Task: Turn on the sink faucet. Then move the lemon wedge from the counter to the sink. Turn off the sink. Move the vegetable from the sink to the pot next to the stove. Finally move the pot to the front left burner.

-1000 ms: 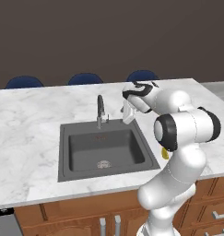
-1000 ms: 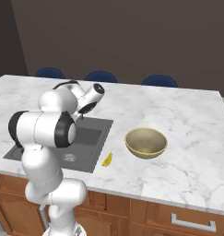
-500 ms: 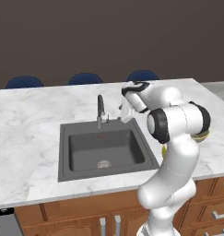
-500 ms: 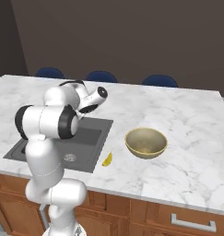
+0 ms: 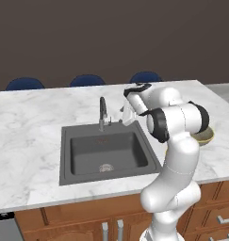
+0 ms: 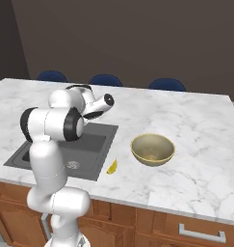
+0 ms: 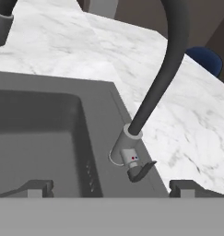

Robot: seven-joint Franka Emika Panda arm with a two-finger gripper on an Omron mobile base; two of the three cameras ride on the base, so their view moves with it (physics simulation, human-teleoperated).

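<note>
At the back rim of the sink (image 5: pixel 69 155), the open gripper (image 7: pixel 109 186) faces the faucet (image 7: pixel 155 99), its lever to the right of the spout base; a slightly misaimed push may slide past the lever, leaving the water off.

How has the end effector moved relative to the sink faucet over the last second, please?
Yes: in the left base view, the end effector has closed in leftward toward the sink faucet, narrowing the gap.

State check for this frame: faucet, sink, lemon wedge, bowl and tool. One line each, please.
sink faucet: upright, no water visible
sink: empty, dry
lemon wedge: on the counter, beside the sink
bowl: upright, empty
tool: open, holding nothing, close beside the faucet
</note>
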